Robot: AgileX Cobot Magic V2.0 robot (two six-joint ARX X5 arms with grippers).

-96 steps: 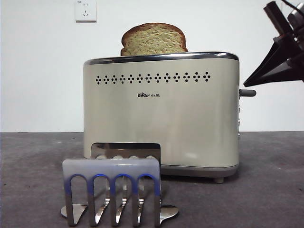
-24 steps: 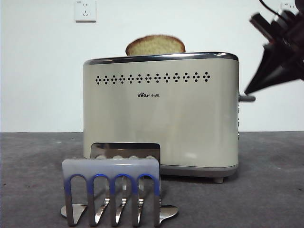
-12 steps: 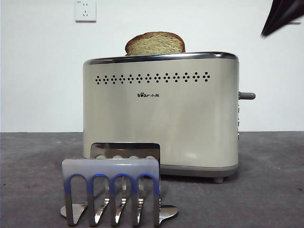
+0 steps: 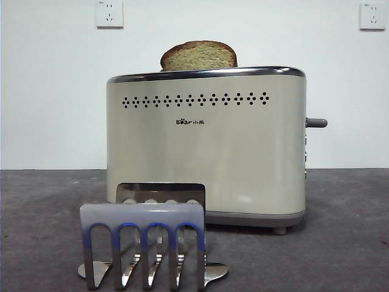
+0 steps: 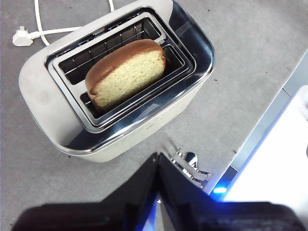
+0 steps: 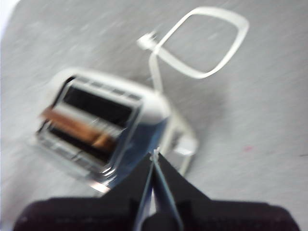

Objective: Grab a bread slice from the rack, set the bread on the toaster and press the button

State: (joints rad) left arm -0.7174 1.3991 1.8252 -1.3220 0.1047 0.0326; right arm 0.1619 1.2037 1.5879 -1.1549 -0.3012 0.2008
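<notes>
The slice of bread stands upright in the slot of the cream toaster, only its domed top showing above the chrome rim. The grey button sticks out from the toaster's right end. The metal rack stands in front of the toaster with no bread in it. No gripper shows in the front view. My left gripper hangs shut high above the toaster, the bread and the rack. My right gripper is shut too, above the toaster in a blurred picture.
Two wall sockets sit on the white wall behind. The toaster's white cord and plug lie on the grey table, looped behind it. The table's edge runs close to the rack.
The dark gripper at the toaster's right end rose and left the front view. The bread sits lower in the slot than 3.9 s ago. The button came back up slightly.
</notes>
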